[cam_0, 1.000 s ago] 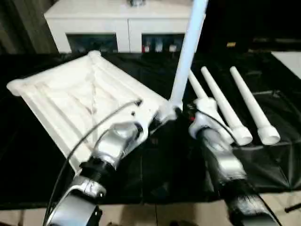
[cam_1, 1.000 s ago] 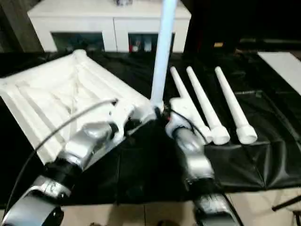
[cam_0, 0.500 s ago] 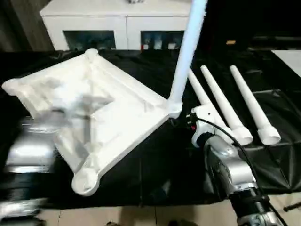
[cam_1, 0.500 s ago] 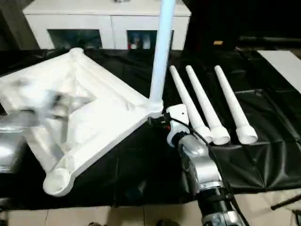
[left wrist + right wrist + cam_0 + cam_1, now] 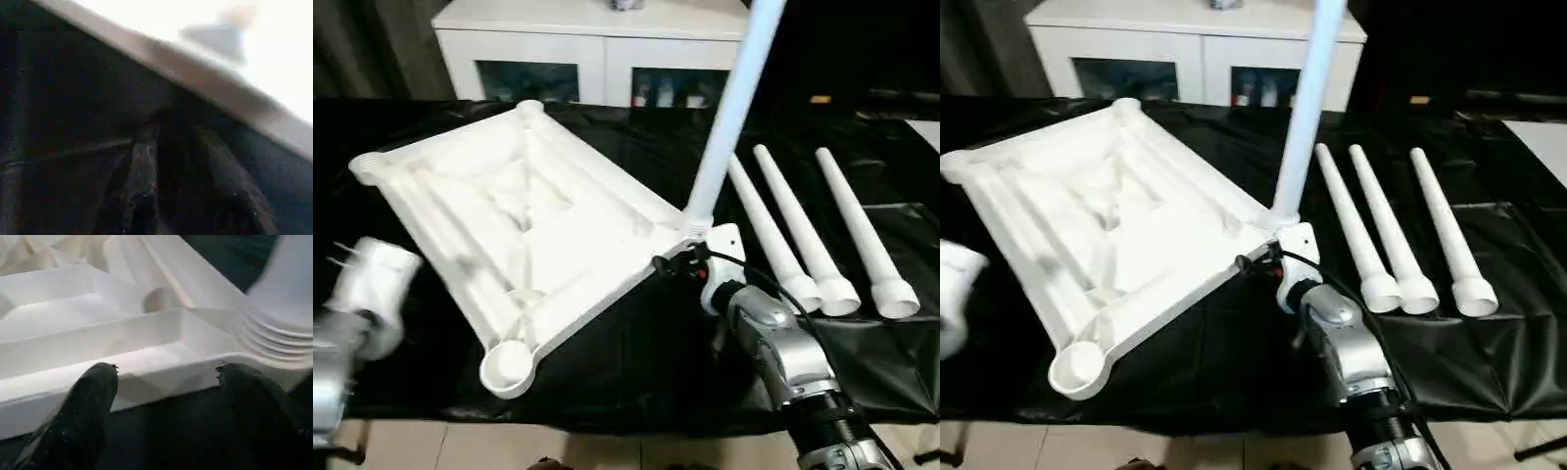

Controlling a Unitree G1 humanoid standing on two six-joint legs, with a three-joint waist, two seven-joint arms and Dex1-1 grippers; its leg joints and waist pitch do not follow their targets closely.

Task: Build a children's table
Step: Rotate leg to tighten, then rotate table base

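One leg (image 5: 732, 108) upright in tabletop (image 5: 509, 225) corner; right pincer (image 5: 166, 377) spread beside rim.

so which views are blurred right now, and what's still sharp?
Left eye view: the left arm at the picture's edge is smeared by motion, while the tabletop, the upright leg and the three loose legs read crisp. Left wrist view: soft throughout, dark with a washed-out bright patch. Right wrist view: the open right gripper and the tabletop rim are clear.
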